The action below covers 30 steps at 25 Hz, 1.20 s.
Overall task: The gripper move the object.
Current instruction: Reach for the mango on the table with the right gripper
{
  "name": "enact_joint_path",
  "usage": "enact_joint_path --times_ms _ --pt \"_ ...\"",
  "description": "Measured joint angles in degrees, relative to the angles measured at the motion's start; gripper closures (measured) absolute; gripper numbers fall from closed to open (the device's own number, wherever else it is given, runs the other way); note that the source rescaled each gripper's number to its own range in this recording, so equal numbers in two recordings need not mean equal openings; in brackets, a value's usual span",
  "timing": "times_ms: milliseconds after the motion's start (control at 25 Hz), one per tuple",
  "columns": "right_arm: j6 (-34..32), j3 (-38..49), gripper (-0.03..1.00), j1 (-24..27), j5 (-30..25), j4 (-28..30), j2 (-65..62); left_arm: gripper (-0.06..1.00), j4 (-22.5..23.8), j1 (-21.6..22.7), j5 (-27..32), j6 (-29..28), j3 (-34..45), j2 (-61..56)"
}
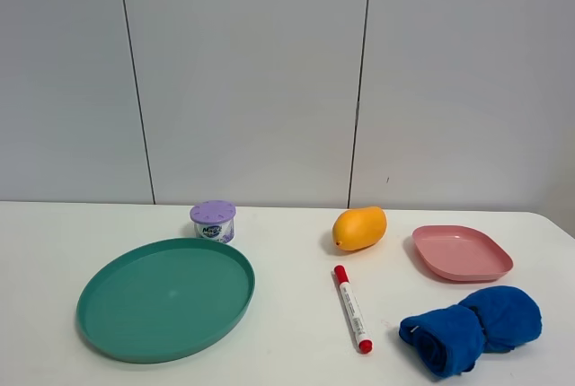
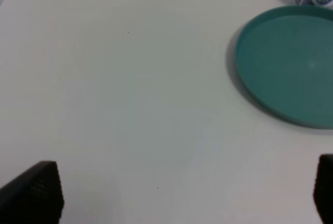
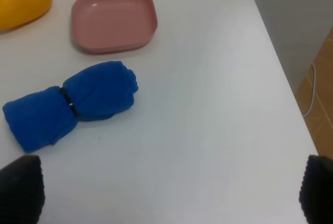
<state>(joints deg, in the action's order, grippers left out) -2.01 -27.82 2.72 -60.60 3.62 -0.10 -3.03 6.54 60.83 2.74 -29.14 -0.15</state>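
Observation:
The orange-yellow mango-shaped fruit [image 1: 359, 228] lies on the white table, between the purple-lidded can and the pink plate. Part of it shows in the right wrist view [image 3: 23, 1]. No gripper or arm shows in the exterior high view. In the left wrist view my left gripper [image 2: 187, 195] hangs open over bare table beside the green plate, its black fingertips [image 2: 36, 193] far apart. In the right wrist view my right gripper [image 3: 169, 193] is open and empty over bare table beside the blue cloth, well away from the fruit.
A large green round plate [image 1: 117, 332] lies at the left, also in the left wrist view [image 2: 244, 73]. A purple-lidded can [image 1: 213, 222] stands behind it. A pink square plate [image 1: 440, 265], a red-capped white marker [image 1: 352, 307] and a blue rolled cloth [image 1: 472, 328] lie at the right. The table's right edge [image 3: 281, 73] is close.

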Motion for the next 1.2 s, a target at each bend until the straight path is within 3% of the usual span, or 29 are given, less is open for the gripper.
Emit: enact_joint_path --times_ms 360,680,1200 --pt "-0.34 0.00 -0.03 0.00 0.00 0.00 3.84 -0.06 0.00 0.00 0.00 0.00 0.00 0.00" --pt "-0.45 -0.35 -0.03 0.00 0.00 0.00 14.89 -0.06 0.00 0.00 0.00 0.00 0.00 0.00" --pt "-3.06 -22.51 -0.03 0.00 1.36 -0.25 27.74 -0.06 0.00 0.00 0.00 0.00 0.00 0.00"
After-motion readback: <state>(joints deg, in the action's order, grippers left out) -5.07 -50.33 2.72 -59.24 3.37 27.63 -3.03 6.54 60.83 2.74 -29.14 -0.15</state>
